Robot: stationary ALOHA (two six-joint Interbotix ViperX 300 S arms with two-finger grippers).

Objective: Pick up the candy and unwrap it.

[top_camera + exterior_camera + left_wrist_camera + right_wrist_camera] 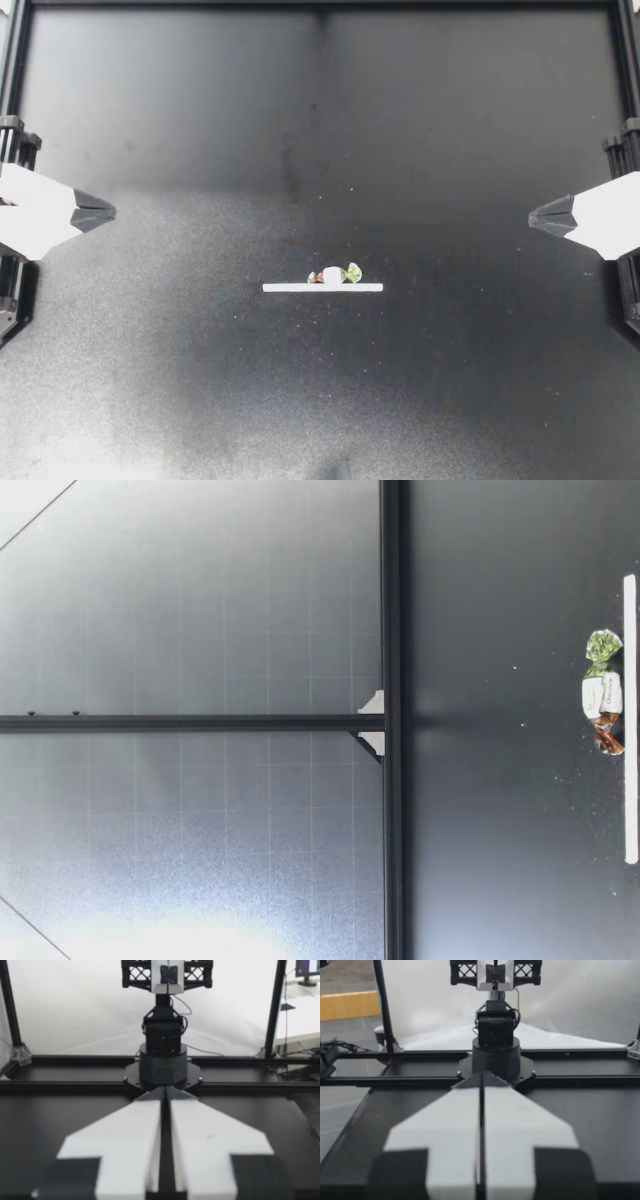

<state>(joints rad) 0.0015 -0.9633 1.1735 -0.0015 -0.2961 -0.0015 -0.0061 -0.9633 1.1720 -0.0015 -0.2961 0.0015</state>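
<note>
Mid-worktop [200,380], the candy [334,274] is lying just beside a white strip [322,288], open room all around; left arm [40,212] and right arm [602,215] are sitting at opposite edges, jaws together.

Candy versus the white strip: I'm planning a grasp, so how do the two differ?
The candy is short and lumpy; the white strip is long, thin and flat. The candy has a white middle with a green twist and a brownish twist; the strip is plain white. Both lie lengthwise side by side on the black table.
</note>
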